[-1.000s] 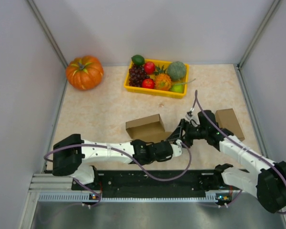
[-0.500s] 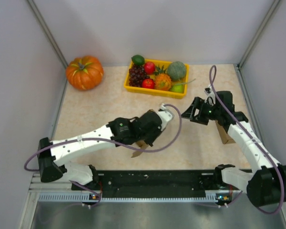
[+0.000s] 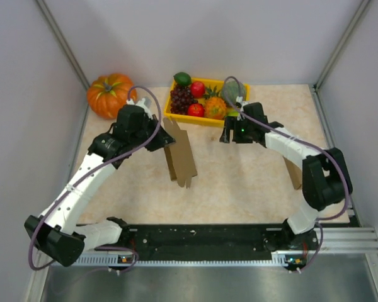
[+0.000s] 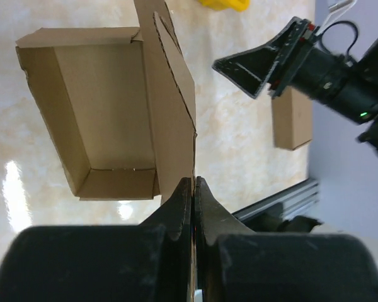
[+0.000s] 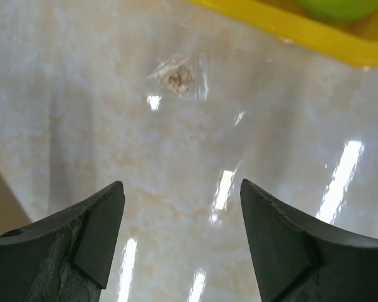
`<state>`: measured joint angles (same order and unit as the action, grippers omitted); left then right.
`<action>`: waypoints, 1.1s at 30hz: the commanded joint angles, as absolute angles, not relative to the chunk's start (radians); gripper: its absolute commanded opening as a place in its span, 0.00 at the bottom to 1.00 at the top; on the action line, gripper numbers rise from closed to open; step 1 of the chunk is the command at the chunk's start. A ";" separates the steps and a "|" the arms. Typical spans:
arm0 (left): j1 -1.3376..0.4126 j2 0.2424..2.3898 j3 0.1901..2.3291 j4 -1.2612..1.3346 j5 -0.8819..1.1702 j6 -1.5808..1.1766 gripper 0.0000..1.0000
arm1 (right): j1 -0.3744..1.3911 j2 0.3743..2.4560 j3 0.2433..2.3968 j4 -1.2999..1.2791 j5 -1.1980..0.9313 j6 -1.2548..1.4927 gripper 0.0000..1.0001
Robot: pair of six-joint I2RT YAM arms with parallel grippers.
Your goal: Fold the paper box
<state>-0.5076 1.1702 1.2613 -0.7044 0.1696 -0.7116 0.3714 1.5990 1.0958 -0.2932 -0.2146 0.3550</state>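
The brown paper box [image 3: 179, 157] hangs on edge above the table's middle, its flaps unfolded. In the left wrist view its open inside [image 4: 107, 107] faces the camera. My left gripper [image 3: 166, 135] is shut on one side flap, the fingertips [image 4: 193, 181] pinching the cardboard edge. My right gripper [image 3: 225, 134] is open and empty, to the right of the box and just in front of the yellow basket; it also shows in the left wrist view [image 4: 255, 66]. In the right wrist view the gripper [image 5: 181, 185] is spread over bare table.
A yellow basket [image 3: 205, 119] of toy fruit stands at the back, its rim in the right wrist view [image 5: 315, 31]. An orange pumpkin [image 3: 111, 95] sits at the back left. A second brown box [image 3: 294, 173] lies at the right, also in the left wrist view [image 4: 292, 119].
My left arm has lifted the box from the front of the table and carried it back and left, turning it on edge. My right gripper has drawn away towards the basket.
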 commanded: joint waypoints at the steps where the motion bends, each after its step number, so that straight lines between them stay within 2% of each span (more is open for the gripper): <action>1: -0.389 1.137 1.181 -0.618 0.273 -1.066 0.00 | 0.443 1.751 1.250 -0.190 -0.054 0.313 0.74; 5: -0.307 1.102 1.124 -0.618 0.215 -1.235 0.00 | 0.509 1.868 1.310 -0.129 0.024 0.324 0.74; 12: -0.219 1.072 1.144 -0.761 0.009 -1.446 0.00 | 0.568 2.060 1.546 -0.232 0.150 0.383 0.71; 16: -0.218 1.152 1.267 -0.909 -0.055 -1.515 0.00 | 0.604 2.146 1.649 -0.322 0.237 0.361 0.69; 19: -0.210 1.232 1.325 -1.005 -0.040 -1.568 0.00 | 0.618 2.169 1.651 -0.342 0.276 0.360 0.67; 22: -0.206 1.272 1.336 -1.019 -0.021 -1.609 0.00 | 0.621 2.171 1.635 -0.342 0.261 0.359 0.58; 29: -0.179 1.246 1.263 -1.020 -0.049 -1.829 0.00 | 0.643 2.155 1.575 -0.339 0.296 0.370 0.55; 33: -0.178 1.216 1.223 -0.999 -0.080 -1.905 0.00 | 0.643 2.161 1.555 -0.330 0.305 0.368 0.32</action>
<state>-0.1841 1.2621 1.2510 -0.9955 -0.0292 -1.7630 0.6289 2.1681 1.5837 -0.3222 0.2893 0.3592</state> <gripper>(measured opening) 0.014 0.410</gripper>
